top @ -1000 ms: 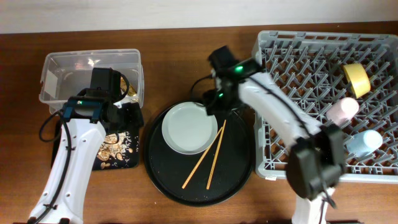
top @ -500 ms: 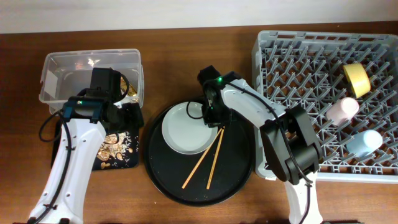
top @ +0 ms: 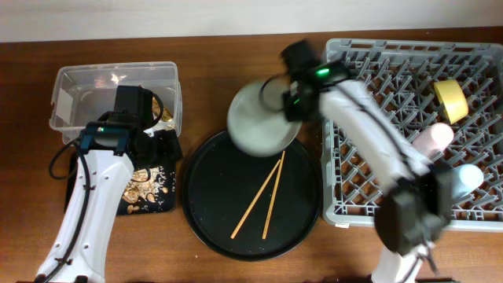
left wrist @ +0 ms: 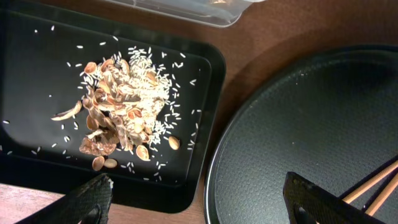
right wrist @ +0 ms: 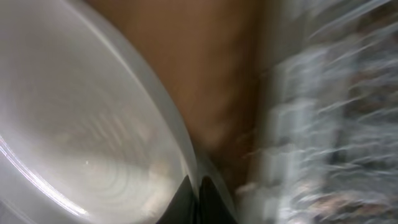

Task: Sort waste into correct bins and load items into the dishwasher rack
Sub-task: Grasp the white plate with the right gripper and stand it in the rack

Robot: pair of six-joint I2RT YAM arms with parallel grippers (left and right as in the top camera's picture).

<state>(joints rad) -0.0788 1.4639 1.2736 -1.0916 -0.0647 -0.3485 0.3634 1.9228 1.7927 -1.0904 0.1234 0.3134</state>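
Note:
My right gripper [top: 292, 98] is shut on the rim of the pale grey-green plate [top: 259, 118], which hangs tilted above the table between the round black tray [top: 220, 212] and the dishwasher rack [top: 393, 118]. The right wrist view is blurred; my right gripper [right wrist: 198, 199] pinches the plate [right wrist: 81, 124] edge there. My left gripper [top: 161, 145] stands open over the near corner of the shallow black tray [left wrist: 37, 74], with nothing between its fingers [left wrist: 93, 199]. Food scraps [left wrist: 118, 124] and rice lie in that tray. A gold-brown wrapper [top: 161, 106] sits in the clear tub [top: 78, 86].
A pair of wooden chopsticks [top: 263, 196] lies on the round black tray. In the rack's right side rest a yellow bowl [top: 450, 98], a pink cup [top: 434, 140] and a light blue cup [top: 464, 179].
My right gripper closed on the plate's rim and lifted it off the round tray, up and toward the rack. The left arm has not moved.

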